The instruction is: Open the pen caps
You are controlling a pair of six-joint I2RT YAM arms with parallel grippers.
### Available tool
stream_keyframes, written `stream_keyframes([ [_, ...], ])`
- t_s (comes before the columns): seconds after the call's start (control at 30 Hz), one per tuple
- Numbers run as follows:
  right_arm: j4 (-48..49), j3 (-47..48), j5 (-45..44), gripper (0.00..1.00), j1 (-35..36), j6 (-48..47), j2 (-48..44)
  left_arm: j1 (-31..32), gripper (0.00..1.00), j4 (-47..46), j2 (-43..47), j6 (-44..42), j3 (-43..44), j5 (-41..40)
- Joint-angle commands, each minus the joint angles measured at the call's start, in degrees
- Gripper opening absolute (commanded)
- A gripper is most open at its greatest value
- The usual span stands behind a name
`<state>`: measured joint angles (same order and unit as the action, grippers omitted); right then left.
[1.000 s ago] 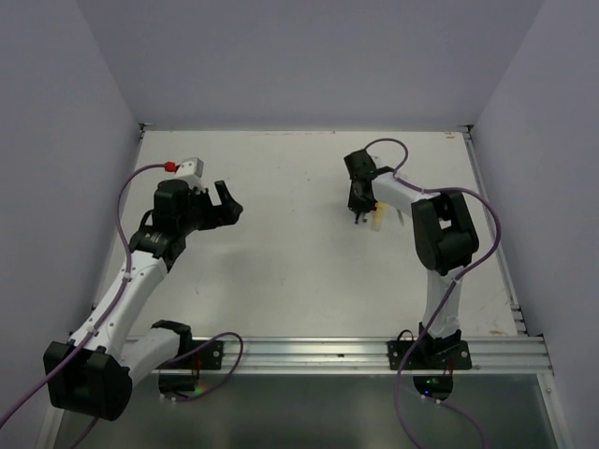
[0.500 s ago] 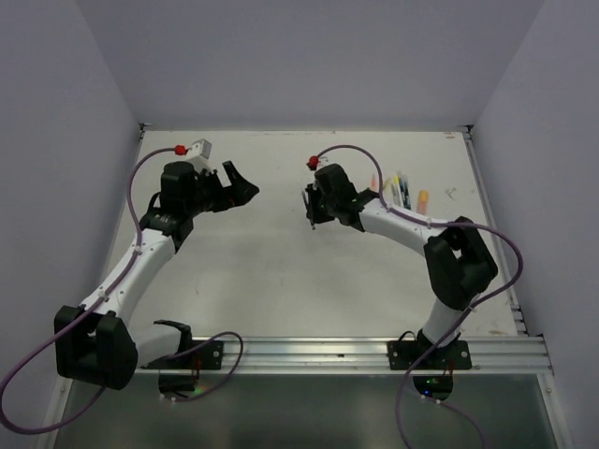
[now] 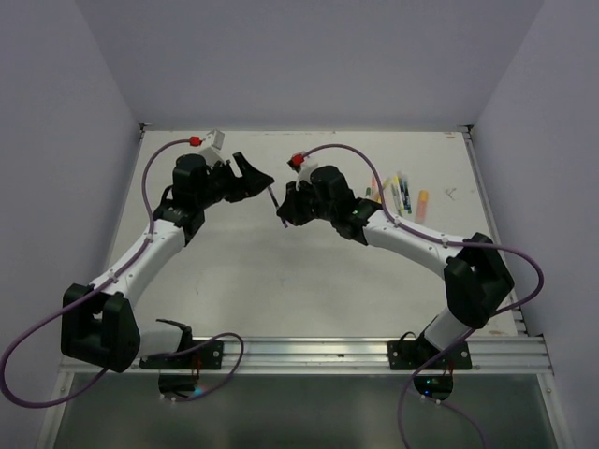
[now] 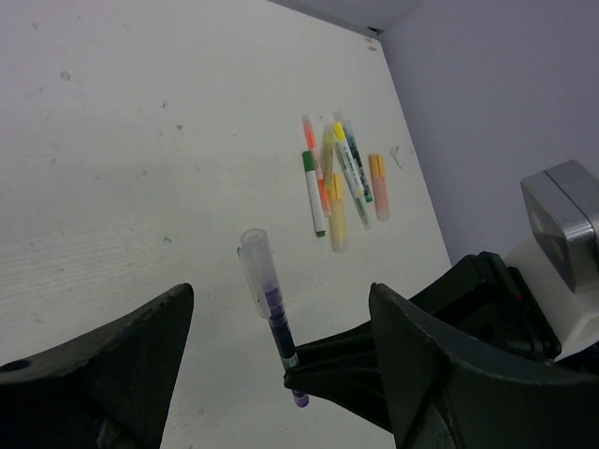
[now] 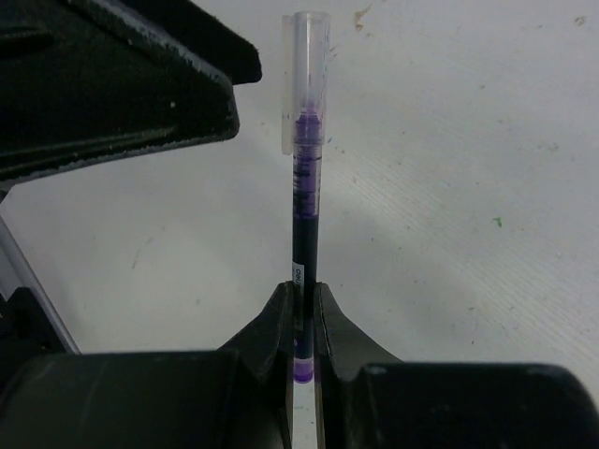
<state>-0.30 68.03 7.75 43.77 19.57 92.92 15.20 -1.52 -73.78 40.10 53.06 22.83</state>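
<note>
1. Both arms have swung inward since the earlier frames. The right arm (image 3: 402, 238) has carried a purple pen (image 5: 301, 234) from the right of the top view to its centre, facing the left arm (image 3: 150, 248).
2. Right jaws: clamped narrowly on the pen's lower end. The barrel projects straight out, its clear cap (image 5: 306, 79) on the far tip.
3. Left jaws: spread wide. The capped tip appears in the gap between them, touching neither.
4. Remaining pens (image 3: 398, 192) lie clustered on the tabletop (image 3: 281, 281), upper right.
</note>
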Motion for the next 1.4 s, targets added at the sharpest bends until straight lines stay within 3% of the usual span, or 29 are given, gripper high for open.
stream_keyframes([
  [0.0,4.07,-0.62,3.15,0.00,0.53,0.55,-2.48,0.36,0.78,-5.25,-0.14,1.91,1.61,1.52],
  [0.33,5.66,-1.14,4.56,0.00,1.14,1.52,-3.28,0.79,0.68,-5.86,-1.98,3.06,1.17,1.69],
  [0.63,5.92,-0.70,5.70,0.00,1.67,1.52,-2.75,0.97,0.49,-7.36,-2.77,3.50,1.61,1.69],
  [0.77,6.18,-0.53,5.79,0.00,2.02,1.61,-2.66,0.97,0.34,-7.53,-2.95,3.59,1.44,1.69],
  [0.8,6.36,-0.53,5.79,0.00,1.94,1.70,-2.57,0.97,0.23,-7.53,-2.95,3.50,1.43,1.78],
  [0.9,6.88,-0.18,5.61,0.01,2.11,2.22,-2.49,0.97,0.01,-7.53,-2.77,3.41,1.17,1.78],
  [1.07,7.41,1.14,4.47,0.41,2.02,2.49,-1.78,0.97,0.00,-7.80,-1.72,3.15,0.29,1.96],
  [1.17,7.50,3.07,3.25,0.47,2.02,2.57,-0.64,0.97,0.00,-8.15,-0.67,2.88,-0.32,1.43],
  [1.37,7.15,5.97,1.66,0.47,2.02,1.87,1.90,0.97,0.00,-8.94,0.48,2.97,-1.02,1.25],
])
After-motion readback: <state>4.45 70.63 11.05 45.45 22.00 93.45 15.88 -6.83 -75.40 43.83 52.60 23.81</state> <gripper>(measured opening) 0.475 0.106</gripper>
